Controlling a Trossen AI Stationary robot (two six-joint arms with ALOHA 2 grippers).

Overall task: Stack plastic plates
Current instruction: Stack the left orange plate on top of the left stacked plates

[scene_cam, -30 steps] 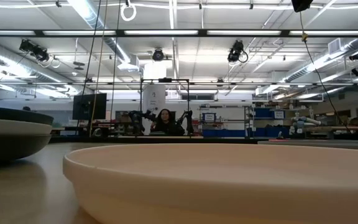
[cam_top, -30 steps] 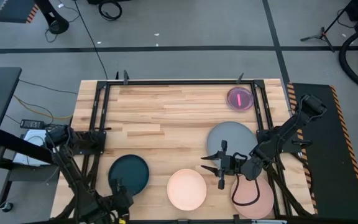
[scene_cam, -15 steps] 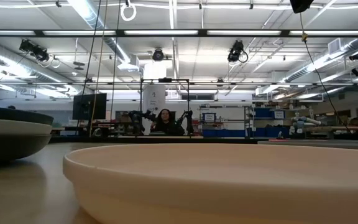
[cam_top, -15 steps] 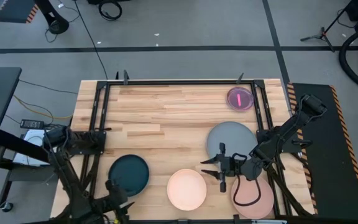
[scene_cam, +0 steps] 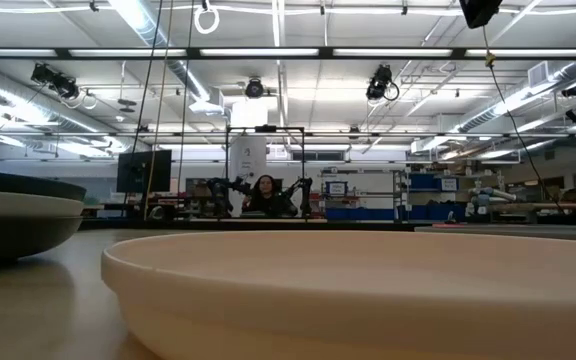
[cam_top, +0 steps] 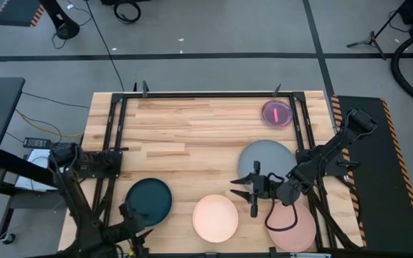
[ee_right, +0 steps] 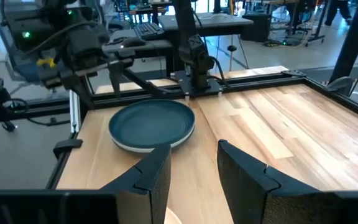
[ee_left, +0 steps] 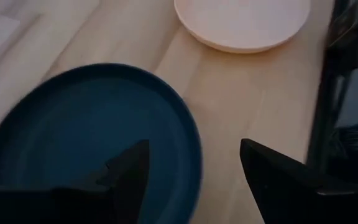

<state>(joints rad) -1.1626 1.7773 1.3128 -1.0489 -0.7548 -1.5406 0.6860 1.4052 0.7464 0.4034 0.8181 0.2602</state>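
Your work surface is a light wooden table (cam_top: 192,136) inside a black frame, w/ a workshop floor around it and a large lit hall beyond. Use the cream plate (cam_top: 216,218) at the table's near edge as your ref. point.

- Dark teal plate (cam_top: 149,199): just left of the cream plate, not touching it. In the low view it sits on a paler plate, so treat it as a stack of two.
- Large grey plate (cam_top: 265,159): behind and right of the cream plate, apart from it.
- Pink plate (cam_top: 292,226): right of the cream plate at the near edge, partly under the right arm.
- Small red-pink plate (cam_top: 276,113): well behind and right of the cream plate, near the far right corner.

Left gripper (ee_left: 194,165): at the near left edge, left of the cream plate, just over the near rim of the teal plate. Jaws are spread wide, nothing between them.

Right gripper (cam_top: 244,190): just behind and right of the cream plate, above bare wood, pointing left. Fingers (ee_right: 244,168) stand partly apart w/ nothing held.

Low view: the cream plate fills the foreground; a person sits far back in the hall.
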